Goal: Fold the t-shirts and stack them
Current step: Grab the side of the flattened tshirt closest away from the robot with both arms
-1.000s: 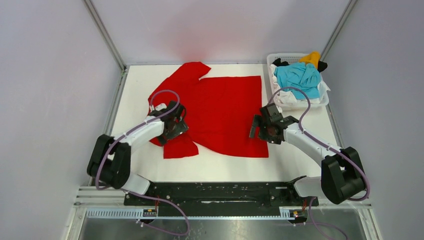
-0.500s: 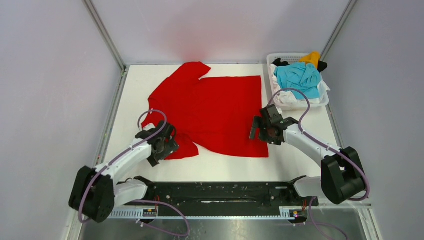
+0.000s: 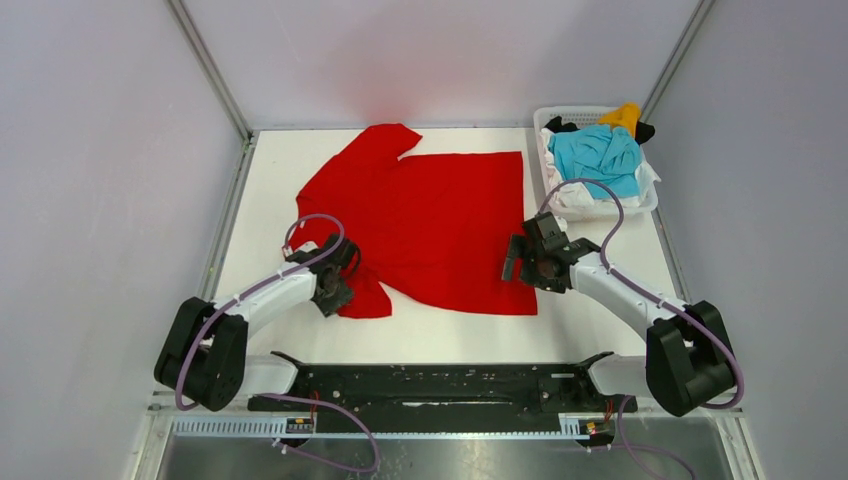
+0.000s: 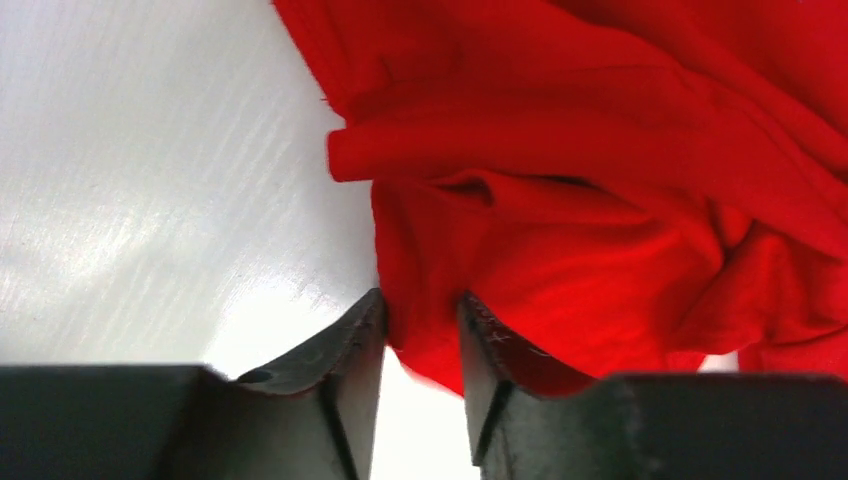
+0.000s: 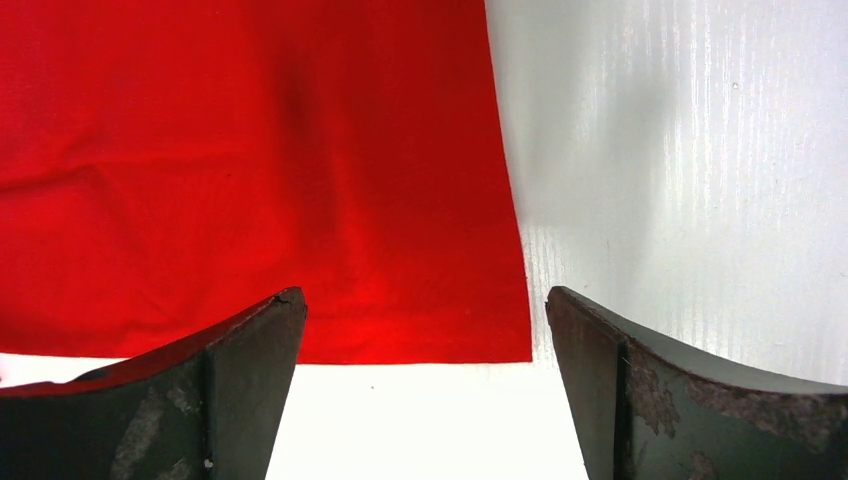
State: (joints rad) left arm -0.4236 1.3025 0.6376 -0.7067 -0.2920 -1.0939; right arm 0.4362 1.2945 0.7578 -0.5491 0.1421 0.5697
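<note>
large plain red cloth t-shirt (image 3: 440,225) lies spread on the white worktop (image 3: 270,170), with bare margins at left, right and near edge. left gripper (image 4: 420,305) is open at the bunched near-left sleeve. right gripper (image 5: 425,300), spread wide, hovers over the near-right hem corner. white plastic basket (image 3: 545,118), far right, holds heaped turquoise, yellow-orange, black and white t-shirts (image 3: 600,155), outlines hard to separate.
</note>
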